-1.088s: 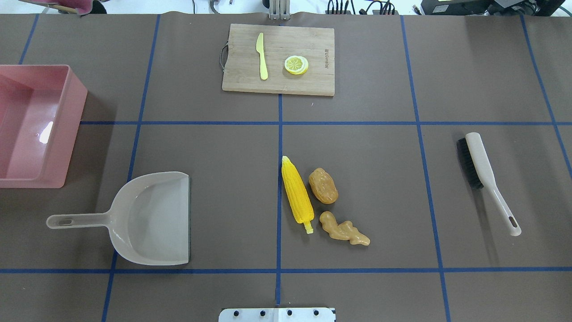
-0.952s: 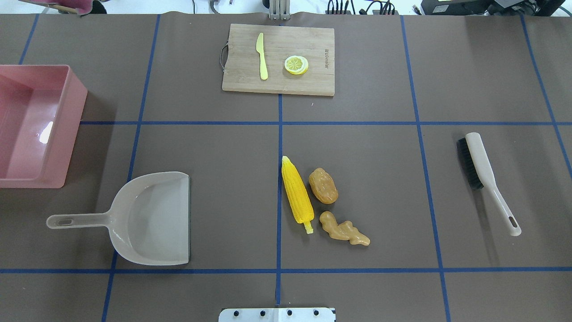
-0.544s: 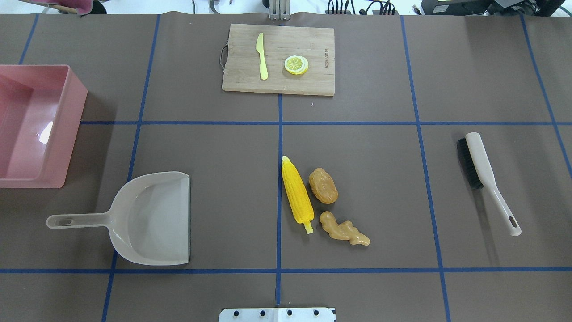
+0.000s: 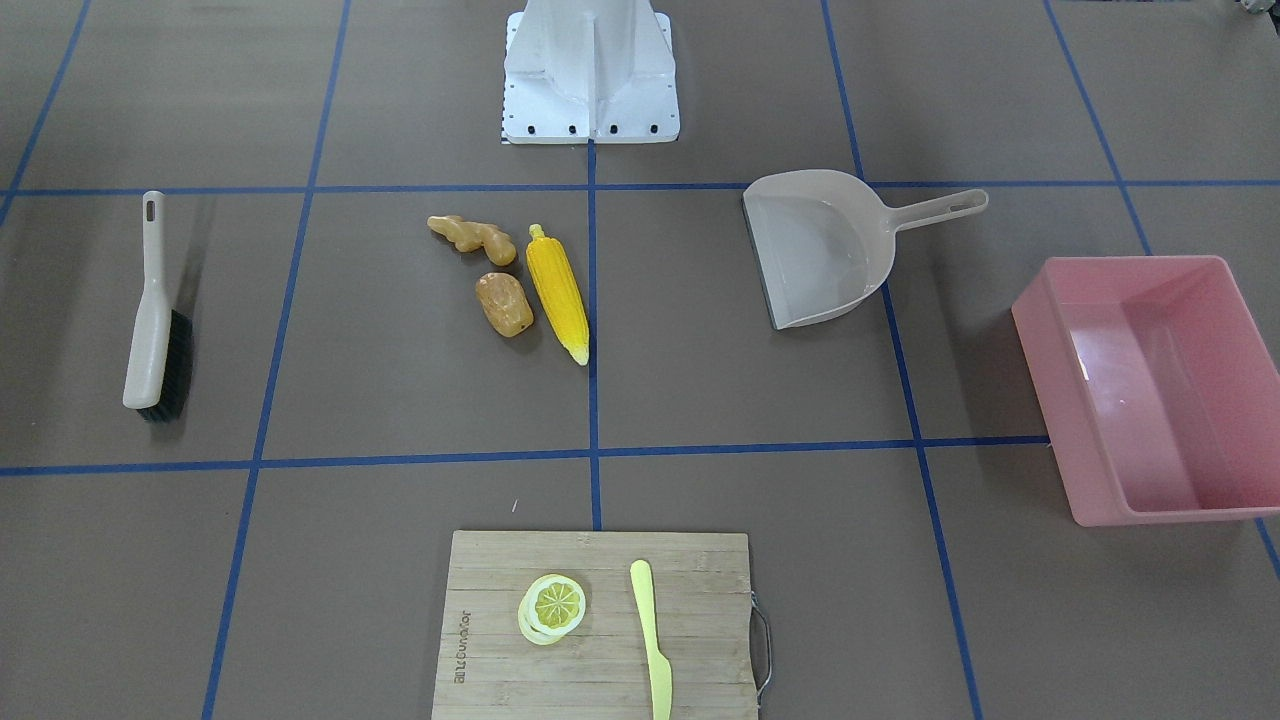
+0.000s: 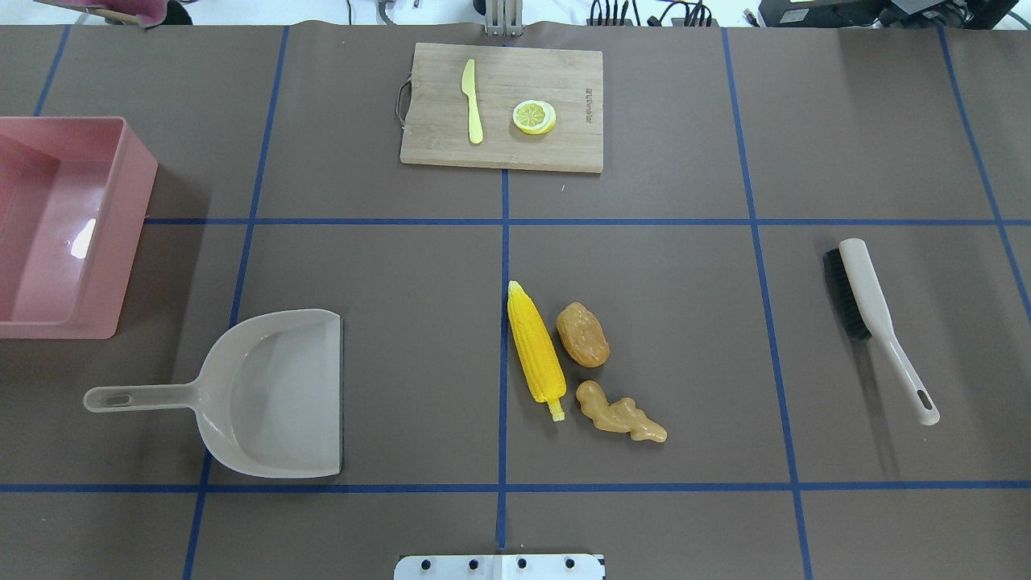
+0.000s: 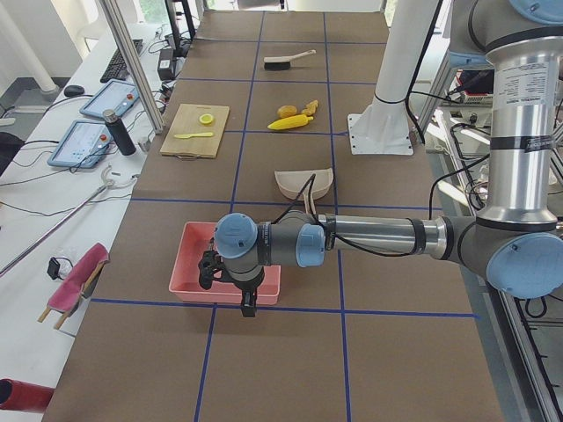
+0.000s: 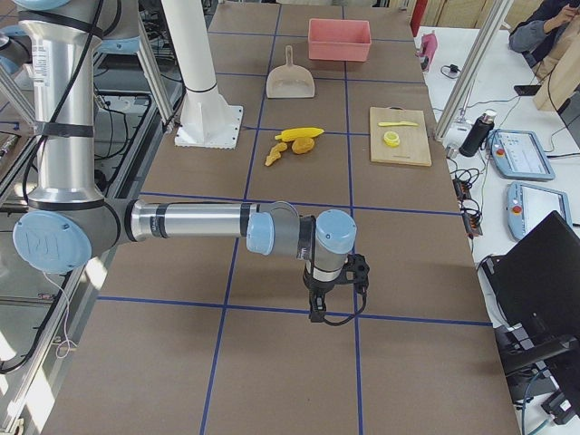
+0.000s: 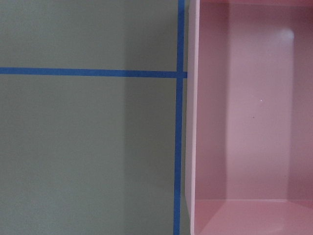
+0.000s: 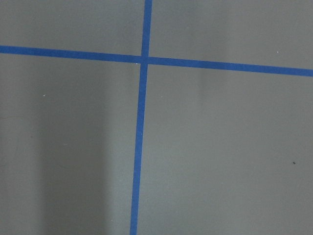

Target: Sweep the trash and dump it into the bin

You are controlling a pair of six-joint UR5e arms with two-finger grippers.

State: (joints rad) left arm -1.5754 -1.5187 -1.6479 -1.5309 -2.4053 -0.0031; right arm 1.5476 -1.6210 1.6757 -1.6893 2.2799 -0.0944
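Note:
The trash lies together near the table's middle: a yellow corn cob [image 5: 536, 353], a golden-brown potato-like lump [image 5: 582, 333] and a knobbly tan ginger root [image 5: 619, 413]. The empty pink bin [image 5: 133, 217] stands at the left edge and fills the right of the left wrist view [image 8: 244, 122]. My left gripper [image 6: 249, 308] hangs beside the bin's outer end. My right gripper [image 7: 317, 315] hangs over bare table at the far right end. Both show only in the side views, so I cannot tell whether they are open or shut.
A beige dustpan [image 5: 266, 395] lies left of the trash, mouth towards it. A beige hand brush [image 5: 870, 310] lies to the right. A wooden cutting board [image 5: 435, 105] at the far edge holds a yellow-green knife [image 5: 472, 101] and a lemon slice [image 5: 534, 117].

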